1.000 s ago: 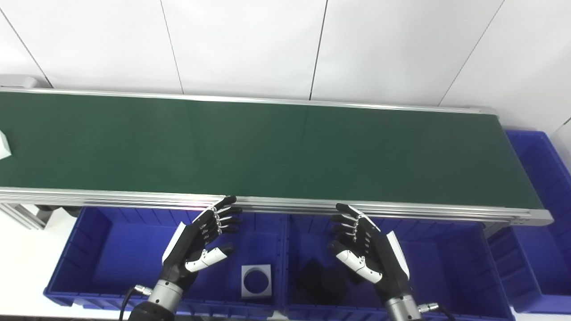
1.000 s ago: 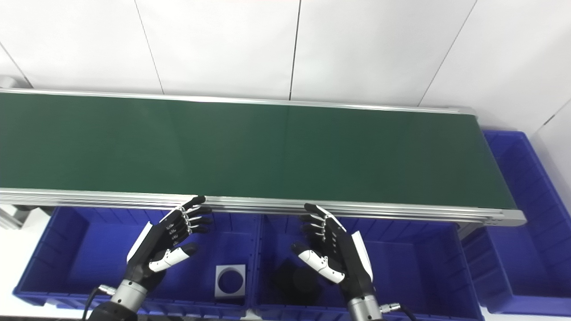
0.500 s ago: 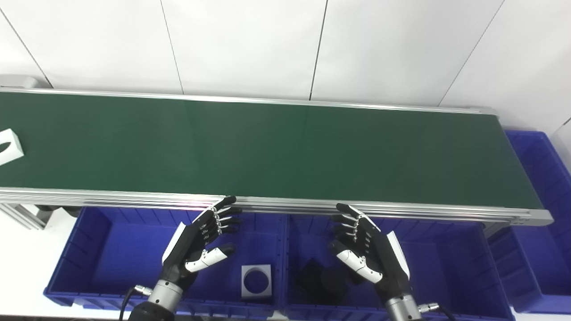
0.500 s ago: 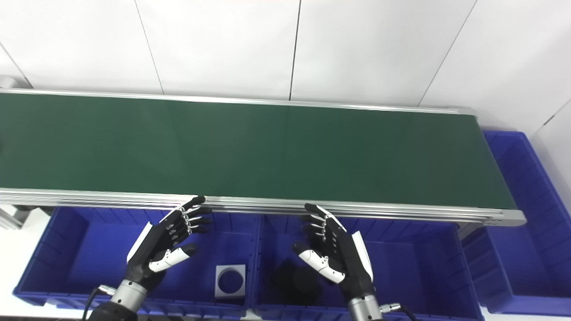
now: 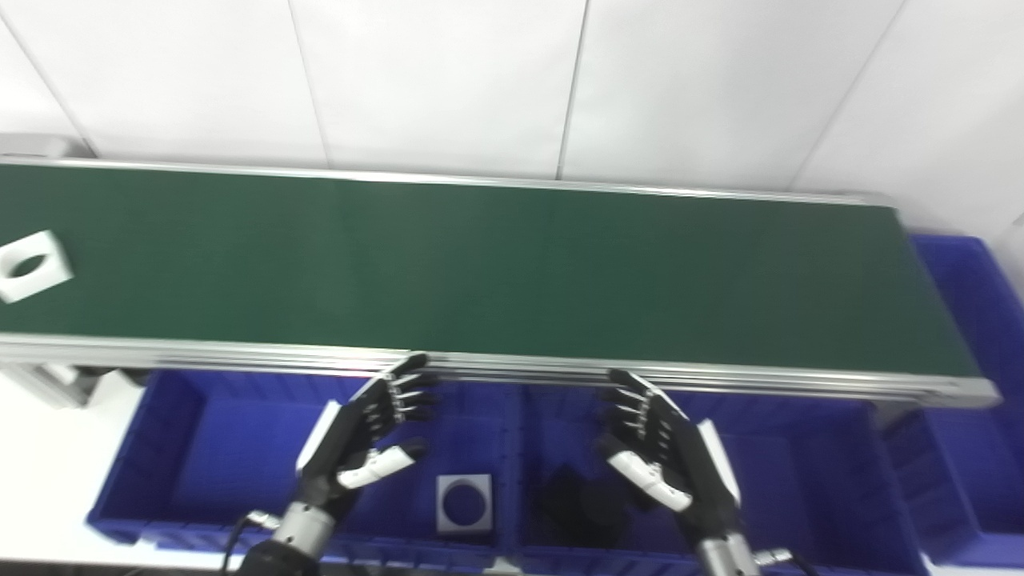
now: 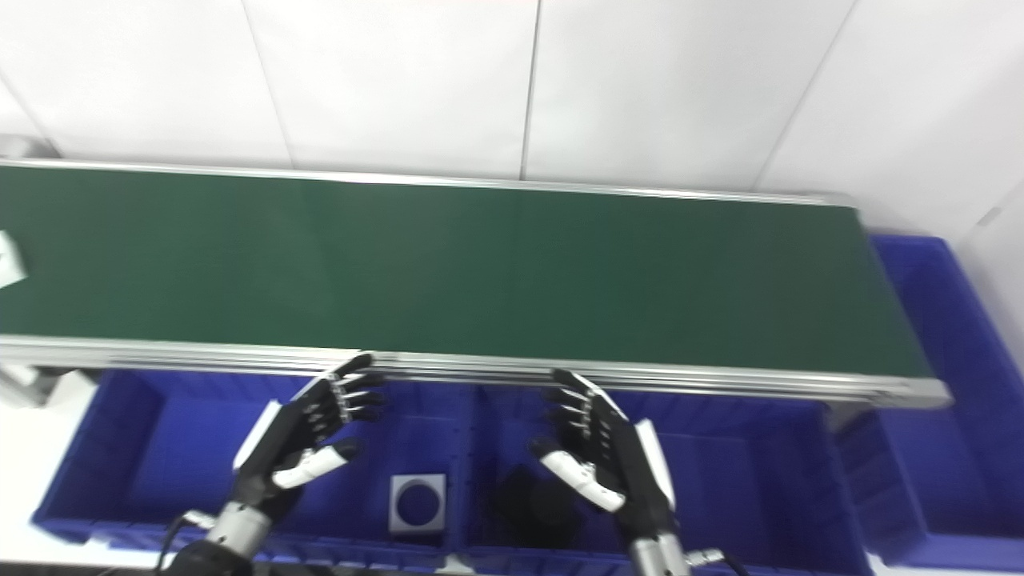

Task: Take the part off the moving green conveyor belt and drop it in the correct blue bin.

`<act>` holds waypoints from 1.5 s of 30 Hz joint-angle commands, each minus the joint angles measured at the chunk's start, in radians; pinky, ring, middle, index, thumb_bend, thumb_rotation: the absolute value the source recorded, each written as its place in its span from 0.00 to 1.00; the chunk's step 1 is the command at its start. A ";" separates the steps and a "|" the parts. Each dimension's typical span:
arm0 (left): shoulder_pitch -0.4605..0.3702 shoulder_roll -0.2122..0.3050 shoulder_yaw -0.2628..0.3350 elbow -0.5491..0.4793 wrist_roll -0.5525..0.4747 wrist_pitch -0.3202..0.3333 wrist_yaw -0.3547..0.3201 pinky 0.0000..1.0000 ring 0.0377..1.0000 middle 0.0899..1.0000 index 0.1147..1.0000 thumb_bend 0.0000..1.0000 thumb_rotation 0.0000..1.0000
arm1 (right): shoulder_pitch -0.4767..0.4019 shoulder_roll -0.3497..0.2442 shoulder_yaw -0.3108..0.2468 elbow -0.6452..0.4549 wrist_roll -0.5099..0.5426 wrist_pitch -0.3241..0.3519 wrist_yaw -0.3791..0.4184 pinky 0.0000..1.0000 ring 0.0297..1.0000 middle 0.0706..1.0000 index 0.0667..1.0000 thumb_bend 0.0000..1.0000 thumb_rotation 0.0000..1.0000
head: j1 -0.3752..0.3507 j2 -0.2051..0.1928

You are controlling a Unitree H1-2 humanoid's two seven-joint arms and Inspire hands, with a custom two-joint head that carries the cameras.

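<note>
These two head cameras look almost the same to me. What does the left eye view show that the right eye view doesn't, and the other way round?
Only the left eye view shows the whole white part with its hole, at the far left of the green belt. The right eye view shows a bit more of the right blue bin and the wall beside it; it cuts that part to a sliver at its left edge. Both show the left hand and right hand, open, over the blue bins, a white part in the left bin and dark parts in the middle bin.

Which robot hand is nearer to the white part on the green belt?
Left. The left robot hand waits below the belt's near rail, right of the white part. The right robot hand is farther right.
</note>
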State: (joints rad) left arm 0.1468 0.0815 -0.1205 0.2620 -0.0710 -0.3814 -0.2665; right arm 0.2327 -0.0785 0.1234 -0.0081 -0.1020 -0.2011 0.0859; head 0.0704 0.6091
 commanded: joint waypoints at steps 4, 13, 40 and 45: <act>-0.027 -0.026 -0.015 0.014 0.017 -0.066 0.010 0.69 0.72 0.78 0.84 0.86 0.51 | -0.008 -0.014 -0.005 -0.027 0.018 -0.081 0.004 0.62 0.70 0.74 0.83 0.54 0.47 | 0.095 -0.066; -0.048 -0.045 -0.018 0.077 0.027 -0.088 0.019 0.66 0.69 0.77 0.83 0.87 0.46 | -0.015 -0.018 -0.010 -0.019 0.018 -0.063 0.003 0.63 0.71 0.76 0.84 0.51 0.45 | 0.129 -0.144; -0.089 -0.019 -0.020 0.108 0.098 -0.088 0.040 0.62 0.67 0.75 0.77 0.90 0.32 | -0.045 -0.008 -0.013 0.051 0.044 -0.093 0.007 0.65 0.71 0.76 0.85 0.42 0.33 | 0.180 -0.225; -0.082 0.053 -0.025 -0.027 0.243 -0.073 0.084 0.59 0.67 0.73 0.71 0.91 0.28 | -0.053 -0.009 -0.013 0.067 0.044 -0.098 0.005 0.66 0.72 0.76 0.86 0.43 0.36 | 0.197 -0.233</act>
State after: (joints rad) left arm 0.0805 0.1070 -0.1514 0.2874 0.1480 -0.4321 -0.1998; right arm 0.1966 -0.0900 0.1146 0.0707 -0.0647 -0.2309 0.0916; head 0.2684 0.3758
